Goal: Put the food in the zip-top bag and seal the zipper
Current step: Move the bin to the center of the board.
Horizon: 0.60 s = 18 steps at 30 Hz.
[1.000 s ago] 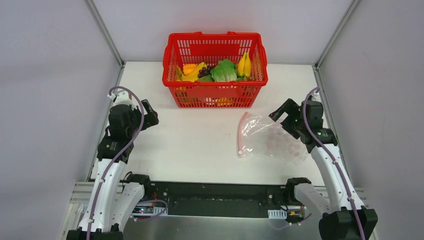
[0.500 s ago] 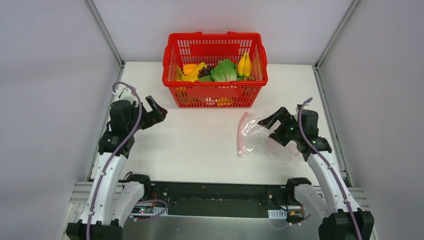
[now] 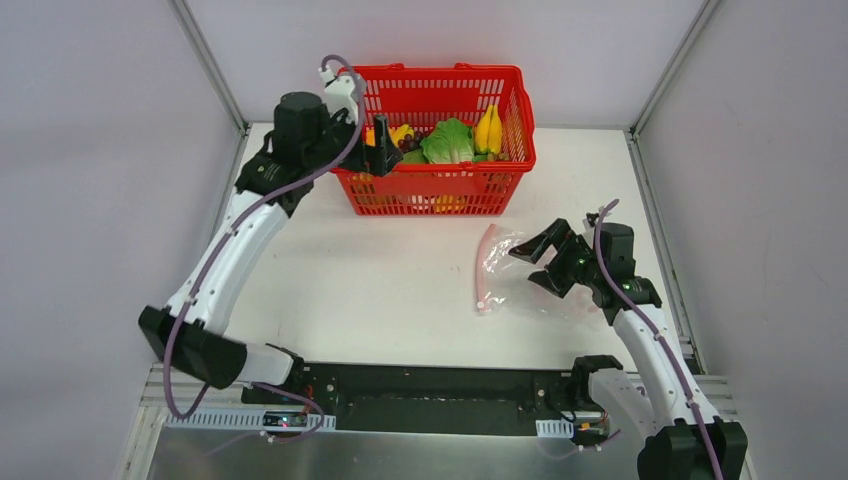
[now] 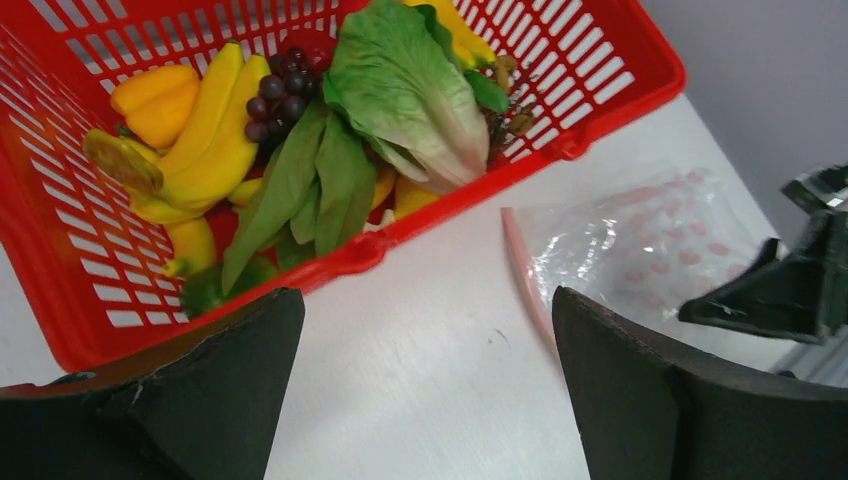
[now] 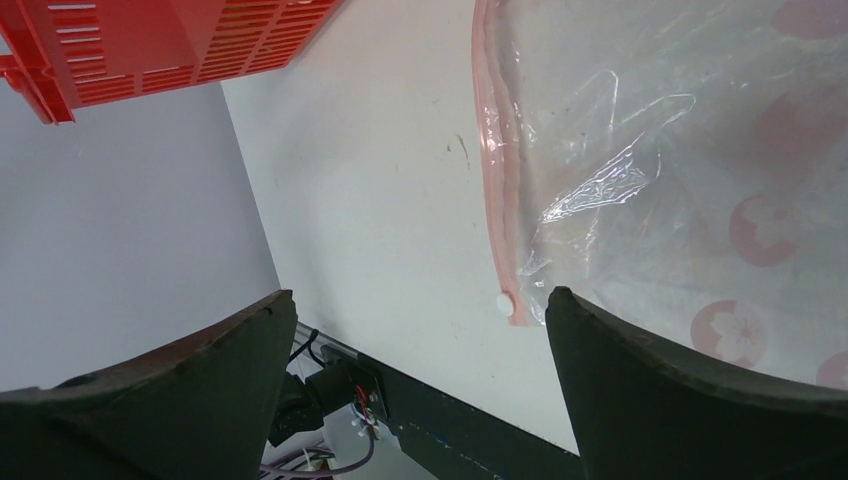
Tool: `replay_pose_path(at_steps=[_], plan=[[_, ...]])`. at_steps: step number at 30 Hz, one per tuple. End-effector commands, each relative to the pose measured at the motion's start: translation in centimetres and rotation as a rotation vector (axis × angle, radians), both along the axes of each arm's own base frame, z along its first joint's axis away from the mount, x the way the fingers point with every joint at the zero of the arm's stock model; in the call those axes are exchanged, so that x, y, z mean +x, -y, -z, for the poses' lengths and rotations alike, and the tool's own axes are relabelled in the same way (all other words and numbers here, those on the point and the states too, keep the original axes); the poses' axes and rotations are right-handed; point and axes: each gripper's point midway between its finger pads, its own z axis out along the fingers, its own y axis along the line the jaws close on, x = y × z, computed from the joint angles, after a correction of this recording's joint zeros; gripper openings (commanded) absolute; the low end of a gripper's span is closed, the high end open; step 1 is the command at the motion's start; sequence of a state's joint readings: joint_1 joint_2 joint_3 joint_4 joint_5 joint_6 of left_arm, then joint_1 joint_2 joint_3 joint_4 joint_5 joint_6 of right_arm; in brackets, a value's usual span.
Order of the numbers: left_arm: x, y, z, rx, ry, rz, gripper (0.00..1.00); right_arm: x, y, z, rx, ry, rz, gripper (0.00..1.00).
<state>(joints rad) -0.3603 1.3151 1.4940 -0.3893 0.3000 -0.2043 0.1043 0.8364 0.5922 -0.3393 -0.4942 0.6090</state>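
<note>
The food lies in the red mesh basket (image 3: 430, 190): green lettuce (image 3: 447, 140), yellow bananas (image 3: 488, 128) and purple grapes (image 3: 408, 145). The left wrist view also shows the lettuce (image 4: 410, 90), grapes (image 4: 275, 95) and bananas (image 4: 215, 140). The clear zip-top bag (image 3: 560, 290) lies flat and empty on the table, its pink zipper (image 3: 484, 268) at its left edge. My left gripper (image 3: 384, 150) is open and empty above the basket's front left rim. My right gripper (image 3: 535, 265) is open and empty, low over the bag (image 5: 680, 180), just right of the zipper (image 5: 497, 170).
The basket stands at the back middle of the white table (image 3: 380, 280). Grey walls and metal posts close in the left, right and back. A small white slider (image 5: 505, 303) sits at the zipper's near end. A black rail (image 3: 430, 400) runs along the table's near edge.
My left arm has lifted and swung forward and right, from the table's left side to the basket's front left rim. My right gripper has edged left and down over the bag.
</note>
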Motion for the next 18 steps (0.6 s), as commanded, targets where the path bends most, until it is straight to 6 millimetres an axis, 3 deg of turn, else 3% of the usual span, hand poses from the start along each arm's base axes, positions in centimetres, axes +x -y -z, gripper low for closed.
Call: replay_pose_path(at_steps=[1,4,8,13,18], plan=[[4.4,-0.1,2.5,0.174,0.008,-0.016,0.98,-0.5,-0.9,-1.0,0.045,0.035,-0.038,0.98],[6.3,0.2,6.4,0.242,-0.146,-0.029,0.89,-0.8,-1.3,-1.3,0.053,0.042,-0.079,0.98],[6.3,-0.4,11.6,0.268,-0.229,-0.066,0.89,-1.0,-1.5,-1.2,0.034,0.043,-0.115,0.98],[3.4,-1.4,15.3,0.311,-0.303,-0.045,0.88,-1.1,-2.0,-0.5,0.042,0.017,-0.153,0.98],[-0.4,-3.1,17.2,0.306,-0.327,-0.069,0.89,-0.9,-2.2,0.2,0.027,0.001,-0.167,0.98]])
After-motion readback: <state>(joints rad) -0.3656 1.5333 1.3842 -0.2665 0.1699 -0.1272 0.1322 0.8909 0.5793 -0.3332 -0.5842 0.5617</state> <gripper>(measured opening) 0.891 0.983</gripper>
